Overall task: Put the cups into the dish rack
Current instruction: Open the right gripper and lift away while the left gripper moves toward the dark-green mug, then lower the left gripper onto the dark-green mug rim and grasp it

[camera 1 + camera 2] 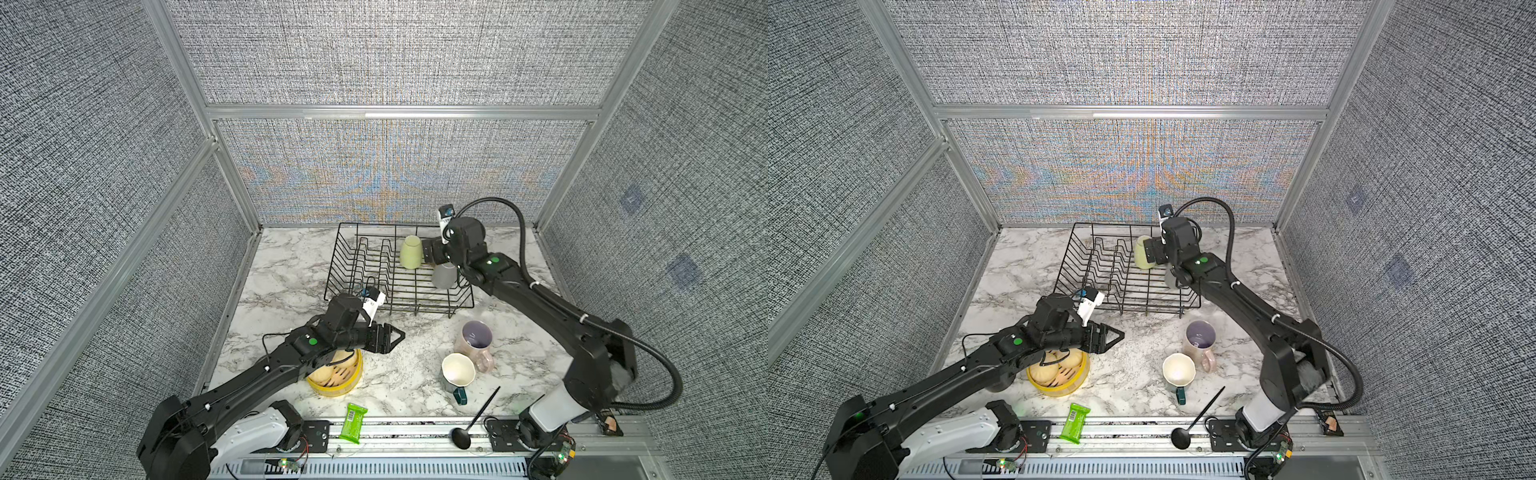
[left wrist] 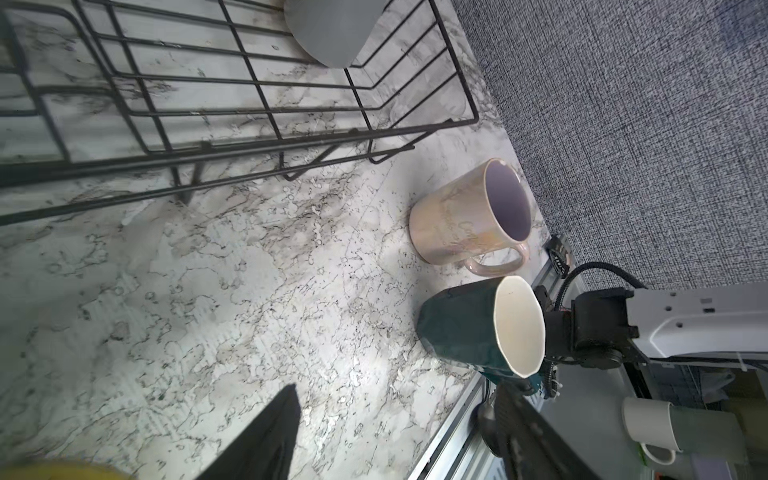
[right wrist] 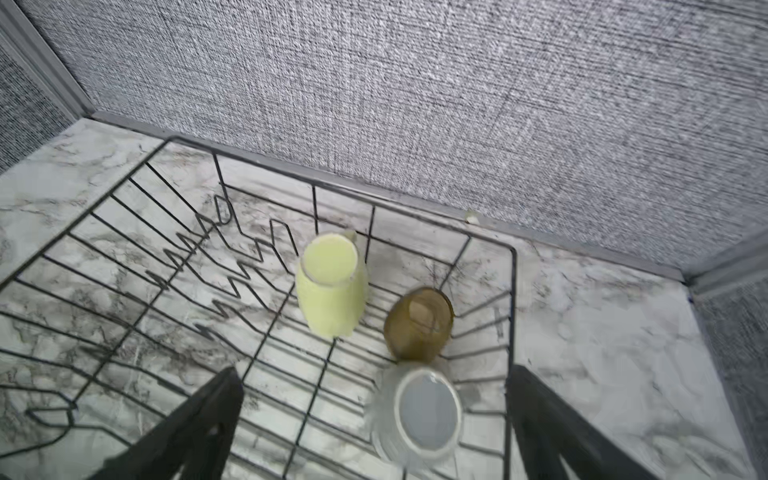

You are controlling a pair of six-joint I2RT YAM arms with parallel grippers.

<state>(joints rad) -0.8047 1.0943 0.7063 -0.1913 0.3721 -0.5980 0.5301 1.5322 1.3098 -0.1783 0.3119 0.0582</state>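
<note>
The black wire dish rack (image 1: 345,266) (image 1: 1077,266) stands at the back of the marble table. Three cups stand upside down in it: a pale green one (image 1: 411,252) (image 3: 330,286), an amber tumbler (image 3: 419,324) and a grey-white mug (image 1: 444,275) (image 3: 424,411). My right gripper (image 1: 430,253) (image 3: 374,370) hangs open over the rack. The grey-white mug sits below, between its fingers, untouched. A pink mug (image 1: 476,340) (image 2: 461,224) and a dark teal mug (image 1: 457,372) (image 2: 469,328) stand upright on the table. My left gripper (image 1: 397,334) (image 2: 395,388) is open and empty, left of them.
A yellow steamer basket with buns (image 1: 336,374) sits under the left arm. A green packet (image 1: 353,422) and a black spoon (image 1: 473,419) lie at the front rail. The back wall runs close behind the rack.
</note>
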